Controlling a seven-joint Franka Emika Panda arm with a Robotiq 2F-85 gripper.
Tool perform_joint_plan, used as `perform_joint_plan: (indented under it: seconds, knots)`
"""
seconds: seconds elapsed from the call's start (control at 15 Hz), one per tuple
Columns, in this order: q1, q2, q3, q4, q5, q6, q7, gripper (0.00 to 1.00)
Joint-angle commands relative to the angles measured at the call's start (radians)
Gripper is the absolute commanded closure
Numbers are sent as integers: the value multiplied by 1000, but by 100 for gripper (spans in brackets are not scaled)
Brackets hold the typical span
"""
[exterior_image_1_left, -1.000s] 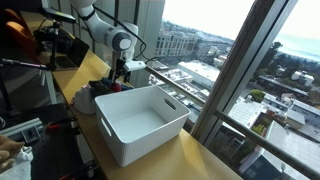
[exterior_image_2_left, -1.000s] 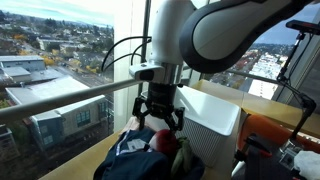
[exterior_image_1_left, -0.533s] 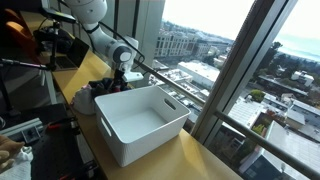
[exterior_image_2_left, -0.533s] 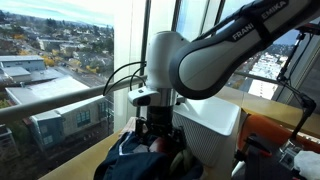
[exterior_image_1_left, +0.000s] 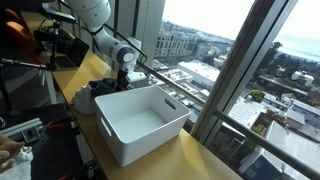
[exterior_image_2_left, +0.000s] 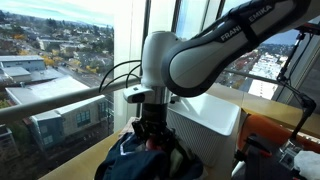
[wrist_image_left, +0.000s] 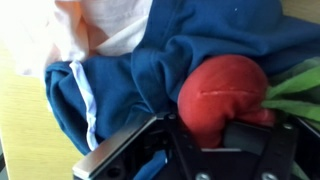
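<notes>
A red plush fruit (wrist_image_left: 222, 95) with green leaves (wrist_image_left: 296, 88) lies on a crumpled blue garment (wrist_image_left: 120, 70), beside a white and orange cloth (wrist_image_left: 95, 25). In the wrist view my gripper (wrist_image_left: 208, 128) is pressed down into this pile, its two fingers closing against the sides of the red plush. In both exterior views the gripper (exterior_image_1_left: 122, 80) (exterior_image_2_left: 152, 138) points straight down into the clothes pile (exterior_image_1_left: 95, 95) next to a white plastic bin (exterior_image_1_left: 150, 140), which has nothing in it. The fingertips are buried in cloth in the exterior views.
The pile and bin sit on a wooden table (exterior_image_1_left: 88, 68) along a large window with a railing (exterior_image_2_left: 60, 100). The bin's wall (exterior_image_2_left: 215, 118) stands close beside the arm. Black equipment (exterior_image_1_left: 55, 45) crowds the table's far end.
The gripper has dropped down onto the pile, and its jaws have gone from wide open to partly closed around the red plush fruit.
</notes>
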Motion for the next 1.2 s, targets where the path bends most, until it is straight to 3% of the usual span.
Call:
perform_joint_plan:
  seconds: [0.0,0.67,1.13]
  knots:
    - [-17,1,13,34,26,-31,-34,99]
    - [-84,-228,-2,54,46,-55,-56,100]
    - [-172,-420,-35,30,152,-67,-142,100]
